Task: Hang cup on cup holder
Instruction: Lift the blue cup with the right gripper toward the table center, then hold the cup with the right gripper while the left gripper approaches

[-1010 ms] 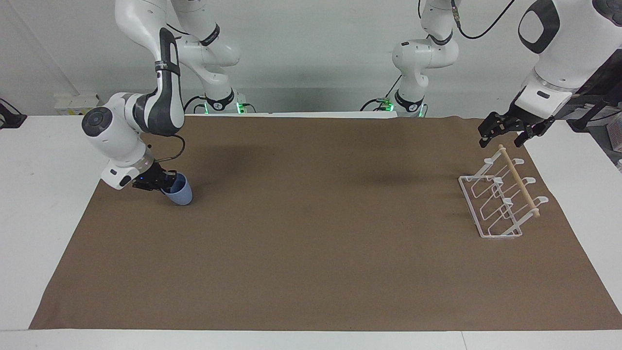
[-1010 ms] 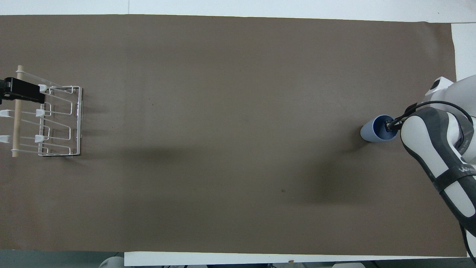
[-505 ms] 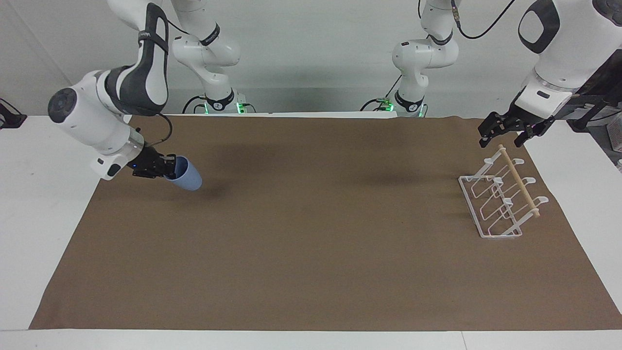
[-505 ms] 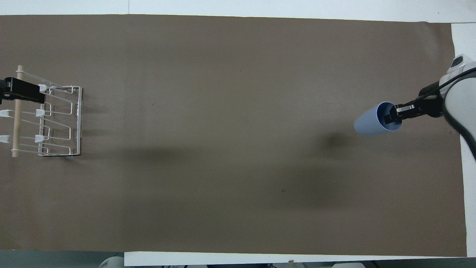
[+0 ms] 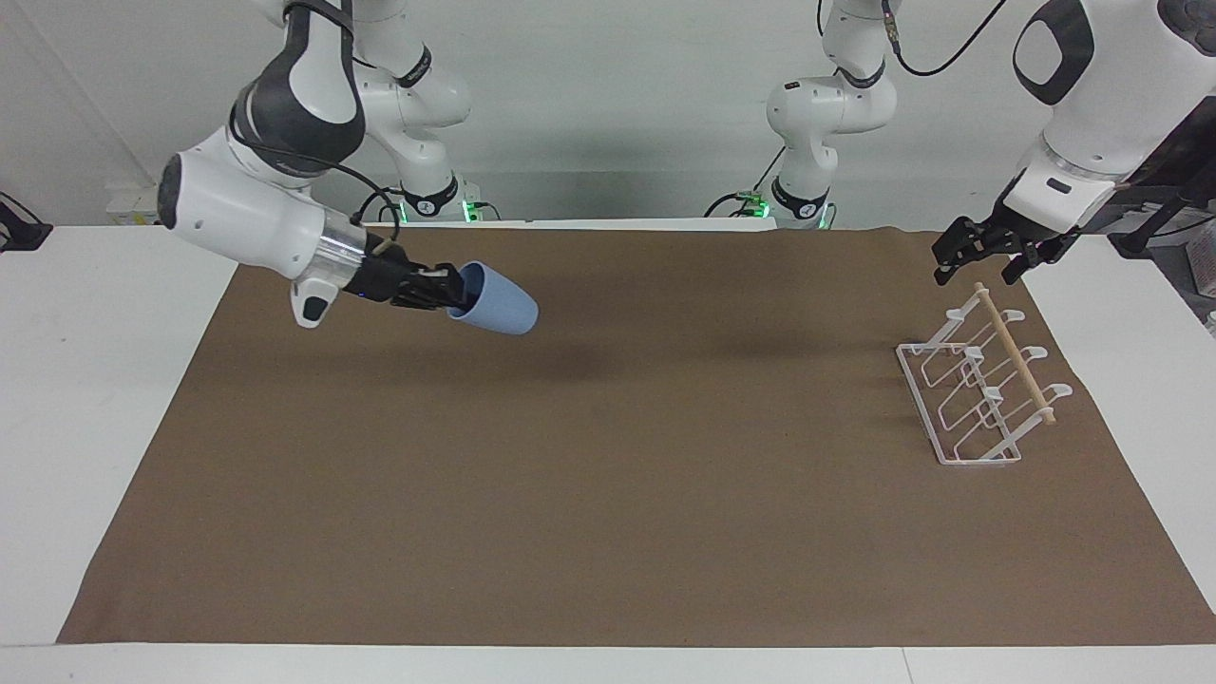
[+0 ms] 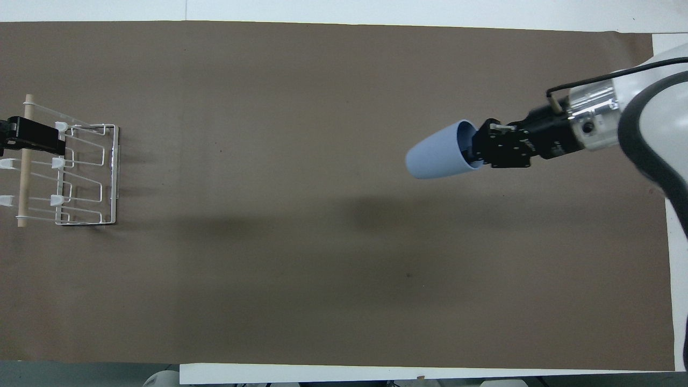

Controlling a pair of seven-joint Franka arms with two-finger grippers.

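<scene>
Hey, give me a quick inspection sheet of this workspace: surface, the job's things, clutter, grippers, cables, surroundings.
Surface: brown mat on a white table.
Job's things: cup held in the air, tipped sideways, base pointing toward the left arm's end; cup holder stands on the mat at that end, no cup on it.
Clutter: nothing seen.
Grippers: right gripper grips the cup's rim over the mat; left gripper hovers open above the holder's wooden dowel.
Cables: black cable loops along the right arm's wrist.
Surroundings: plain white wall.

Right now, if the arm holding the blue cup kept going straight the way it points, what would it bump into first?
Probably nothing soon. The right end effector holds the cup above bare brown mat, aimed roughly toward the rack, though height is unclear.
</scene>
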